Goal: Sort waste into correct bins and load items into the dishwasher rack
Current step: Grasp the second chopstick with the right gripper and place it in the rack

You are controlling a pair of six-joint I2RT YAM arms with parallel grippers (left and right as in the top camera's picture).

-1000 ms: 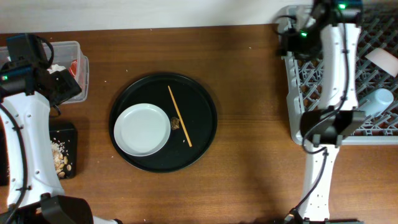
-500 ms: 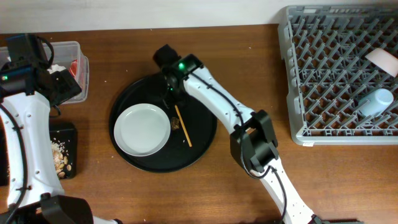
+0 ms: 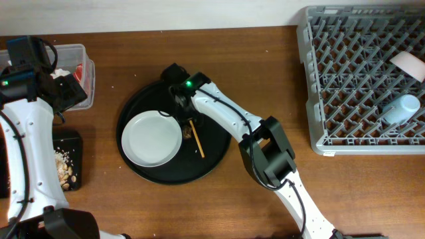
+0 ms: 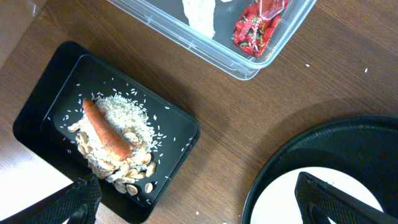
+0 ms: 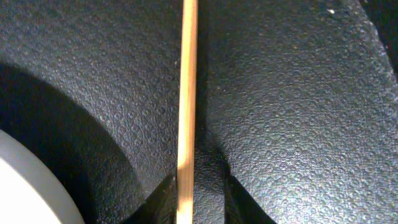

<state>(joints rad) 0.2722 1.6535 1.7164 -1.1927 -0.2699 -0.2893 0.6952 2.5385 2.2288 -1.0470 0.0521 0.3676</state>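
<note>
My right gripper [image 3: 183, 106] is down on the round black tray, its fingers [image 5: 199, 200] narrowly open astride a wooden chopstick [image 5: 187, 93]. The left finger touches the chopstick and a gap shows at the right one. The chopstick [image 3: 196, 138] lies flat beside the white plate [image 3: 151, 137] and a small dark brown bit [image 3: 187, 131]. My left gripper [image 4: 205, 205] is open and empty above the table, between the black bin [image 4: 180, 134] and the plate [image 4: 292, 208]. The bin holds a carrot [image 4: 106, 132] and rice. The clear tub [image 4: 245, 65] holds tissue [image 4: 200, 14] and a red wrapper [image 4: 258, 25].
The grey dishwasher rack [image 3: 332, 79] stands at the right with the light-blue cup [image 3: 402, 107] lying in it. The round black tray [image 3: 212, 159] sits mid-table. The clear tub [image 3: 88, 73] and black bin [image 3: 72, 143] are at the left edge.
My right arm swung from the rack over to the round tray and lowered its fingers around the chopstick. The left arm has not moved.
</note>
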